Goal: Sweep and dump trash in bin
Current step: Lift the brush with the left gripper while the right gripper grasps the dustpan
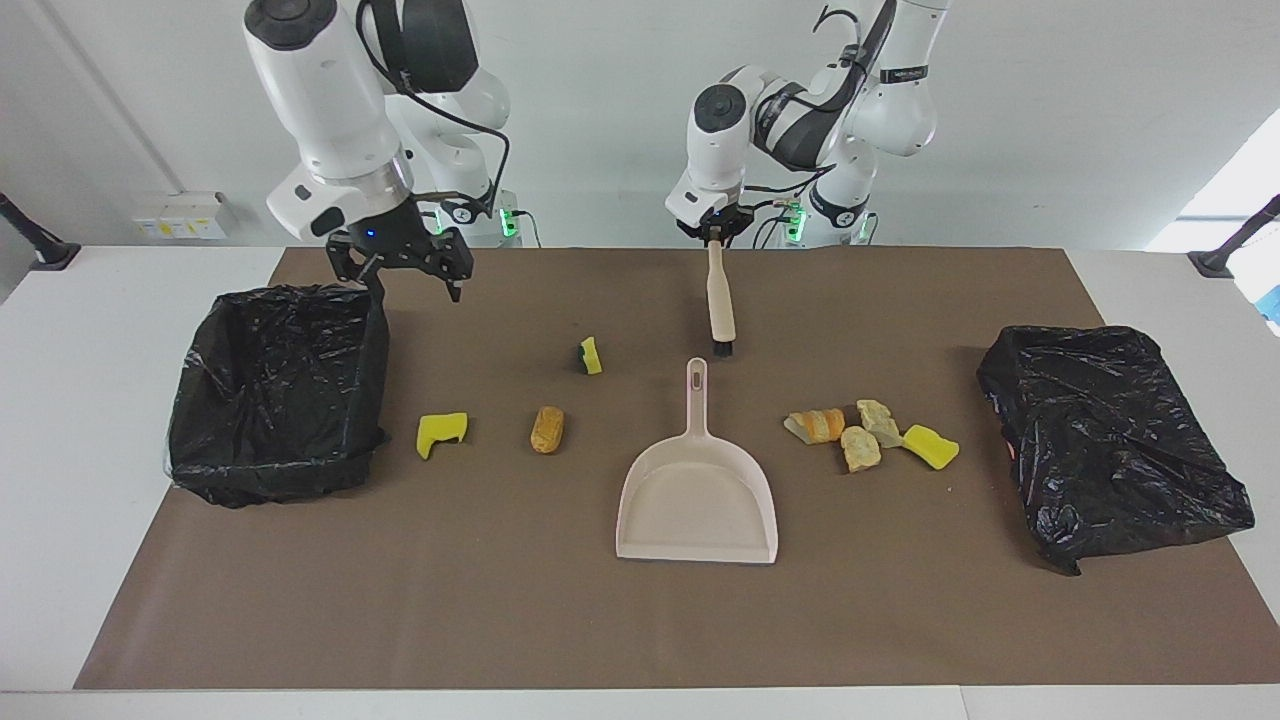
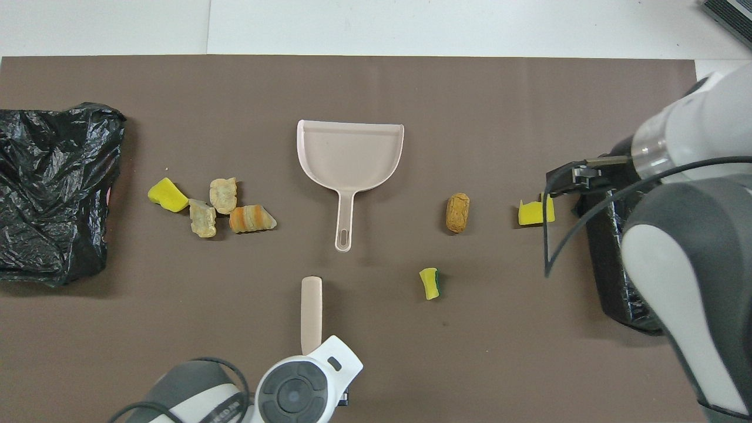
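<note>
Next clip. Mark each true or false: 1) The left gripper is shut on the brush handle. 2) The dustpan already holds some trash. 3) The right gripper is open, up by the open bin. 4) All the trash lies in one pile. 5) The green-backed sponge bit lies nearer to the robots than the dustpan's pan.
1) True: the left gripper holds the brush by its handle end.
2) False: the dustpan is empty.
3) True: the right gripper is open beside the open bin.
4) False: four pieces cluster together; three lie apart toward the right arm's end.
5) True: the green-backed sponge bit lies nearer.
</note>
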Controlling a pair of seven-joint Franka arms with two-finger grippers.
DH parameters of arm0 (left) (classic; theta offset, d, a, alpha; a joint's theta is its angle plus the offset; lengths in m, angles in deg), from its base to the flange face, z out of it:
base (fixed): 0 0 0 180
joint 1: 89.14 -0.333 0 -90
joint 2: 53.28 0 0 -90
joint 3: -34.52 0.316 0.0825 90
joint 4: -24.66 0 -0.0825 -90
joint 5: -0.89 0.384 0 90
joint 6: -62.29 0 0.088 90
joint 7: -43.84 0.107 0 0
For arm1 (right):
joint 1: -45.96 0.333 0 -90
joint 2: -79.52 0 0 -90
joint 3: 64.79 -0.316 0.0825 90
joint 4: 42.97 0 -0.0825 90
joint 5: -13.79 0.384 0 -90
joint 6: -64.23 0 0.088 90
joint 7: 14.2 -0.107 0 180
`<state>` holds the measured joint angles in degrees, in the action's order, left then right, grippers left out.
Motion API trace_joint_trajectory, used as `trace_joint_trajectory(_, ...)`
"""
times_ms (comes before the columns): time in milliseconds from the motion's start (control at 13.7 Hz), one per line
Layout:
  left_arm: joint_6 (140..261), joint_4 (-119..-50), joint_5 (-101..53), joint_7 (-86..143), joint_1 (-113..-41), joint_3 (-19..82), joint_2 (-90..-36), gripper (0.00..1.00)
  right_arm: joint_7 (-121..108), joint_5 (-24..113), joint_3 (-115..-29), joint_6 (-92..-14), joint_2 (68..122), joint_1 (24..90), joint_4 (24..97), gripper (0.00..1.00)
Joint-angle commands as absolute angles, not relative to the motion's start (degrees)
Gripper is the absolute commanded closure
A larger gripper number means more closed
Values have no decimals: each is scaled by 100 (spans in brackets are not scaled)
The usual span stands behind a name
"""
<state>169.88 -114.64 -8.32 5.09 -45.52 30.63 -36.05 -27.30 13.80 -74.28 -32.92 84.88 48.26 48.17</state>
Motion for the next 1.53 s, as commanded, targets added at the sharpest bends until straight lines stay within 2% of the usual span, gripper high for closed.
trace_joint_trajectory(0, 16033, -11386, -913, 1349, -5430, 3065, -2772, 100, -3474, 1397, -7445, -3805, 8997, 5253, 4624, 0)
trace_joint_trajectory(146, 15285, -11123, -817, 1885, -6246, 3074, -2683, 100, -4081, 1196, -7445, -4314, 9261, 5727, 4641, 0)
trace_joint_trajectory(291, 15089, -10824, -589, 2561, -7187, 3056, -2752, 100, -4757, 1019, -7445, -4894, 9507, 6097, 4667, 0)
trace_joint_trajectory(510, 15159, -10280, 43, 3336, -8094, 3056, -3251, 100, -6188, 222, -7437, -5484, 10244, 6896, 4633, 0)
trace_joint_trajectory(729, 15360, -9515, 124, 3513, -8745, 3065, -3911, 100, -7271, -255, -7411, -5907, 10711, 7503, 4606, 0)
trace_joint_trajectory(1020, 15730, -9460, 159, 3953, -9230, 3065, -4124, 100, -7757, -405, -7428, -6136, 10896, 7811, 4615, 0)
trace_joint_trajectory(1312, 15607, -9495, 159, 3953, -9195, 3065, -4098, 100, -7687, -765, -7445, -6364, 10958, 7795, 4676, 23)
trace_joint_trajectory(1457, 15616, -9531, 159, 3918, -9221, 3065, -4071, 100, -7635, -757, -7454, -6426, 10941, 7795, 4808, 29)
